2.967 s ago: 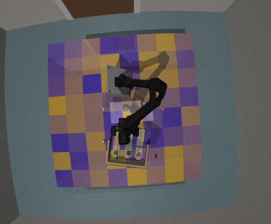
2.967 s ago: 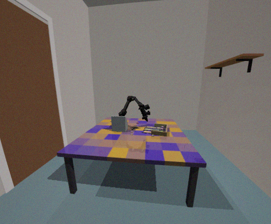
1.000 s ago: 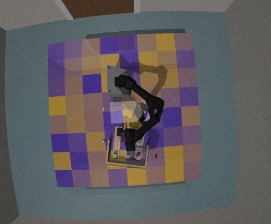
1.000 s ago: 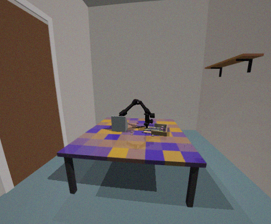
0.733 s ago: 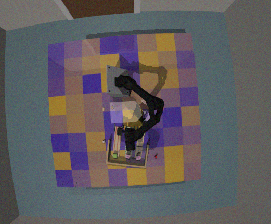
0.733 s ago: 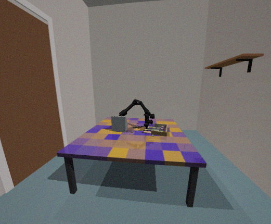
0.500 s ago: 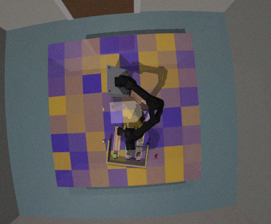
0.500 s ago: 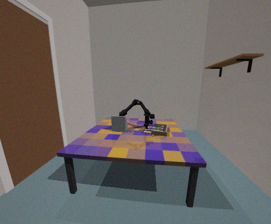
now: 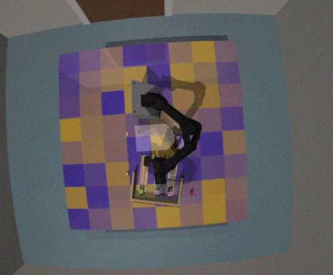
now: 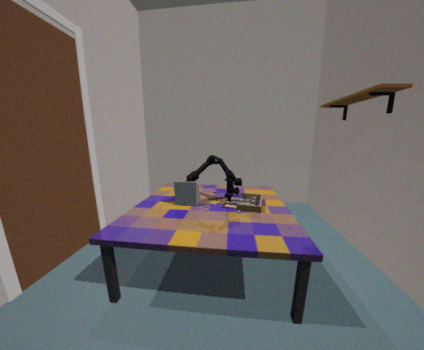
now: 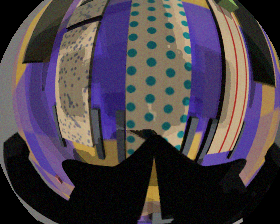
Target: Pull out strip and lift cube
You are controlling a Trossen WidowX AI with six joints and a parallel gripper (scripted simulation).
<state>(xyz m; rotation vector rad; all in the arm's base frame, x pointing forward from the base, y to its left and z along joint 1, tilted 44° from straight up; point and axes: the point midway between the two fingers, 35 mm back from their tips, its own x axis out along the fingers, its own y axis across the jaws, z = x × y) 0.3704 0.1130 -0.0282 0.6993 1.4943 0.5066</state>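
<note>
wrist view: the closed end effector [image 11: 155, 139] is over the teal-dotted strip [image 11: 159, 75].

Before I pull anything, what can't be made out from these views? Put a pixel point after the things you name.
- Label on any cube: too small in the top view.
- Middle of the dotted strip [image 11: 160, 75]: under the arm in the top view.
- Far end of the dotted strip: cut off by the wrist view's upper edge.
- Whether the fingertips touch that strip: dark overlap in the wrist view.
</note>
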